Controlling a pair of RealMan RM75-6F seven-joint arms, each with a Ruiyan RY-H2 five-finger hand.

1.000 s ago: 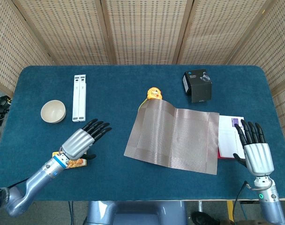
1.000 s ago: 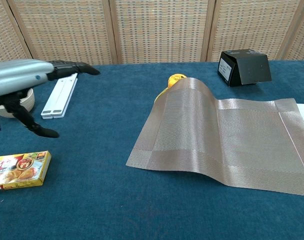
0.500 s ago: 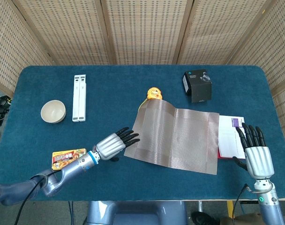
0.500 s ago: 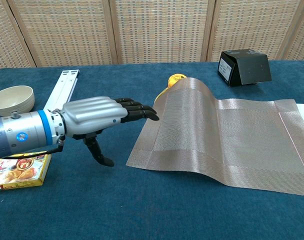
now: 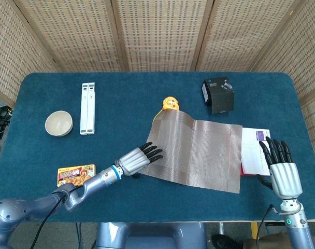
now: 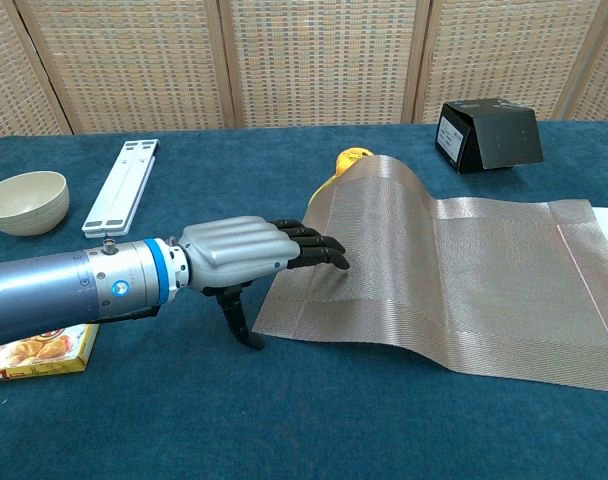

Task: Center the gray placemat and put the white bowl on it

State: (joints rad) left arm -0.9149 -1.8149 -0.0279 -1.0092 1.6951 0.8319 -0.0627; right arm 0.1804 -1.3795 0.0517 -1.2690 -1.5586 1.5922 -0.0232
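Observation:
The gray placemat (image 5: 196,151) (image 6: 454,270) lies right of the table's middle, its far left corner humped over a yellow object. My left hand (image 5: 139,159) (image 6: 249,255) is open, palm down, with its fingers stretched over the mat's near left corner and the thumb hanging below the edge. The white bowl (image 5: 59,123) (image 6: 24,202) sits far off at the table's left side. My right hand (image 5: 282,171) is open near the front right edge, fingers up, holding nothing, beside a white booklet.
A yellow object (image 5: 171,104) (image 6: 352,158) lies under the mat's far corner. A black box (image 5: 218,95) (image 6: 489,134) stands at the back right, a white folded stand (image 5: 87,108) (image 6: 122,186) back left, a food packet (image 5: 75,175) (image 6: 39,350) front left, a white booklet (image 5: 255,151) right.
My left hand has swept right from beside the food packet to the mat's near left corner. The right hand has barely shifted. The mat and bowl have not moved.

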